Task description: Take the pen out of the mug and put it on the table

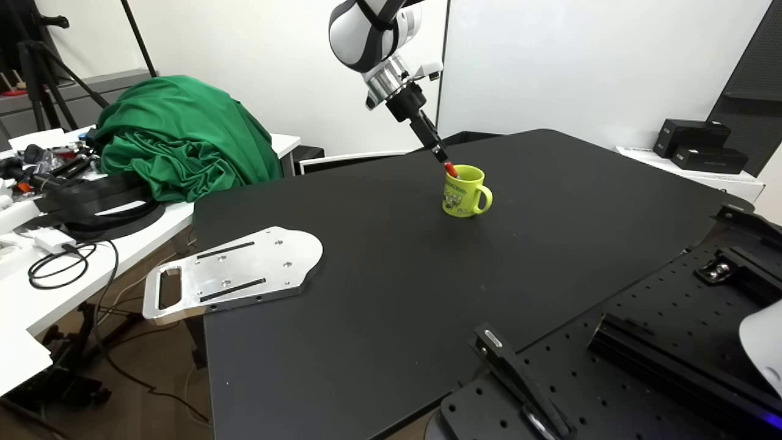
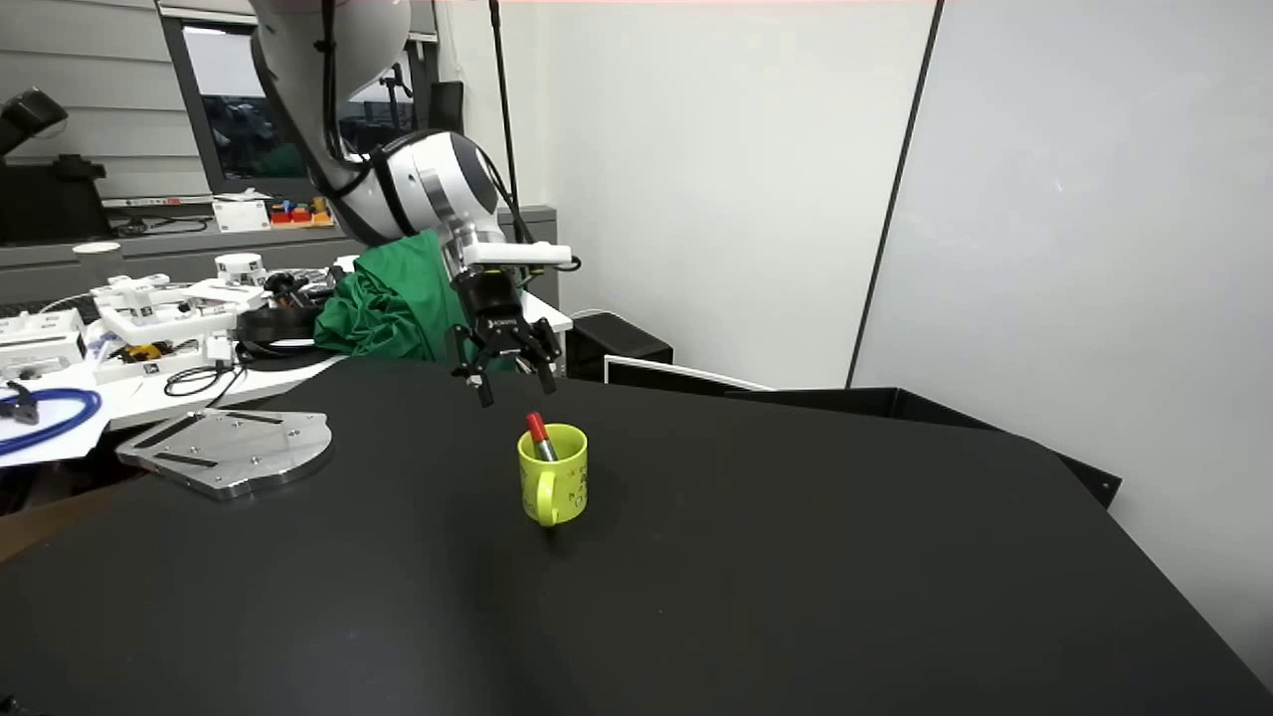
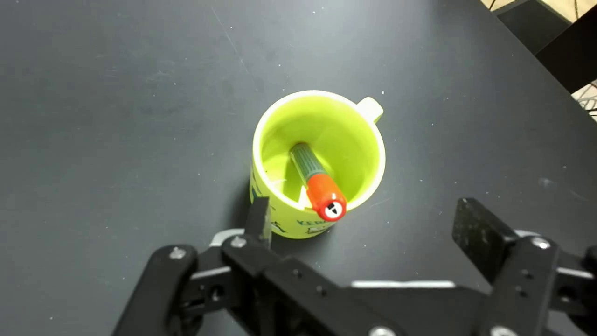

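Observation:
The pen [image 3: 322,189] has a red cap and a grey-green barrel. It leans inside the yellow-green mug [image 3: 352,135], cap up and sticking out over the rim. In both exterior views the pen [image 1: 451,169] [image 2: 538,430] tilts in the mug [image 1: 459,205] [image 2: 569,487]. The mug stands upright on the black table [image 1: 366,256] [image 2: 796,557]. My gripper [image 2: 516,390] is open and empty, above and beside the cap. In the wrist view the gripper [image 3: 364,207] has its fingers wide apart, the left one near the mug's wall. The pen's lower end is inside the mug.
A silver metal plate [image 1: 250,266] lies at the table's edge; it also shows in an exterior view [image 2: 239,447]. A green cloth [image 1: 183,140] lies on the cluttered white desk. A black perforated board [image 1: 660,330] borders the table. White wall panels [image 2: 716,199] stand behind.

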Motion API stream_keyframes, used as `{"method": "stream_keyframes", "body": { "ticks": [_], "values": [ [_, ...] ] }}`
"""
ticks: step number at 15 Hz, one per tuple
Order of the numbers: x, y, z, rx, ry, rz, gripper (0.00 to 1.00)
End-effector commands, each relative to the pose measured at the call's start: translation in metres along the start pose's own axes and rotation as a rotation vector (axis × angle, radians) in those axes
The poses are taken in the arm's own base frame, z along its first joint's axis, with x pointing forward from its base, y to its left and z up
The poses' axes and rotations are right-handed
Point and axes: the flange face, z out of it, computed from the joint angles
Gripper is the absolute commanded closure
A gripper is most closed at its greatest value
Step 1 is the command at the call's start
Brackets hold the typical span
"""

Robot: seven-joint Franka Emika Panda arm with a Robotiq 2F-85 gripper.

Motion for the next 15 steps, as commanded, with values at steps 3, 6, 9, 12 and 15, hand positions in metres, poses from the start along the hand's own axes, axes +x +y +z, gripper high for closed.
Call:
{"method": "stream_keyframes", "body": {
  "ticks": [3,6,9,12,15],
  "values": [
    [0.002,0.005,0.014,-0.018,-0.043,0.047,0.0],
    [0.003,0.005,0.02,-0.011,-0.05,0.052,0.0],
    [0.005,0.006,0.024,-0.007,-0.057,0.053,0.0],
    [0.007,0.005,0.027,-0.005,-0.06,0.052,0.0],
    [0.01,0.005,0.029,0.001,-0.062,0.049,0.0]
  ]
}}
